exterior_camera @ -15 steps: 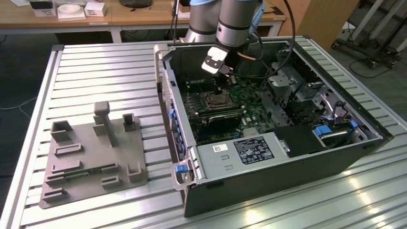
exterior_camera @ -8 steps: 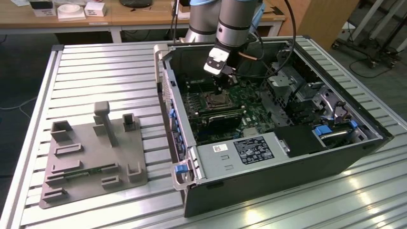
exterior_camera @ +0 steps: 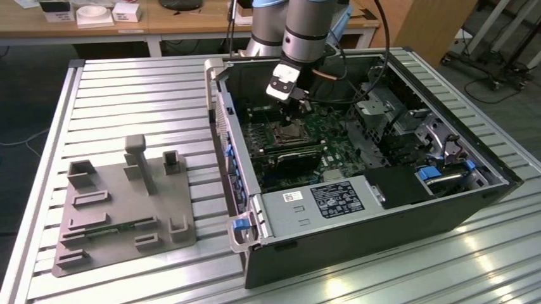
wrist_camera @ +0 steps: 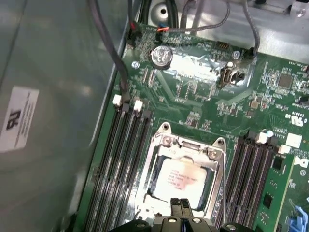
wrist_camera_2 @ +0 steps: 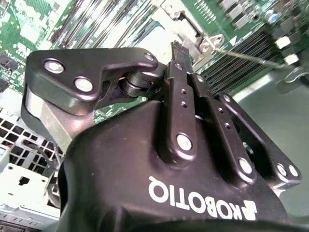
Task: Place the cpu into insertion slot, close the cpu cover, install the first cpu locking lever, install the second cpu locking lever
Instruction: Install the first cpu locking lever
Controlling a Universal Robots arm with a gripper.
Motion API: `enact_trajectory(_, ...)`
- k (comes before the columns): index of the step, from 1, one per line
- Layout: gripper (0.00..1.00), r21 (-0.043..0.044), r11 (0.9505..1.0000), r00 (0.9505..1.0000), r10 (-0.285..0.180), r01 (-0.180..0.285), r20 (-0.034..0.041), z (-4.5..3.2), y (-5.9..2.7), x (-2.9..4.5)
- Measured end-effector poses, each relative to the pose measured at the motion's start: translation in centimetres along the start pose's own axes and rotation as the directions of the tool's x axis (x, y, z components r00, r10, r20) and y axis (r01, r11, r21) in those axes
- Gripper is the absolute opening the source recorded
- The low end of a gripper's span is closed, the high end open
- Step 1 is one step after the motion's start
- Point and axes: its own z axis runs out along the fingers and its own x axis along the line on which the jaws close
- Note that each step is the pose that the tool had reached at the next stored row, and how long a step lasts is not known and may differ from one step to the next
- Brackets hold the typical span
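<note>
While flat, face-up in insertion slot (wrist_camera: 148, 189), cpu (wrist_camera: 181, 180) beneath closed claw (wrist_camera: 180, 203).

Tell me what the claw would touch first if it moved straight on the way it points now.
Most likely the cpu, near its edge closest to the claw, or the cpu cover framing it. The closed claw hangs right above them. Depth is hard to judge.

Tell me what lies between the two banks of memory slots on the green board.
The chip lies there, with the silvery metal cover framing it; the first wrist view shows this.
</note>
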Motion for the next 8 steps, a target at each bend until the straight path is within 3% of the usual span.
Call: enact_trajectory(8, 0.10, -0.0003, 0.9978, 0.9978, -0.067, 0.067, 0.0002, -0.02, -0.18, 0.05)
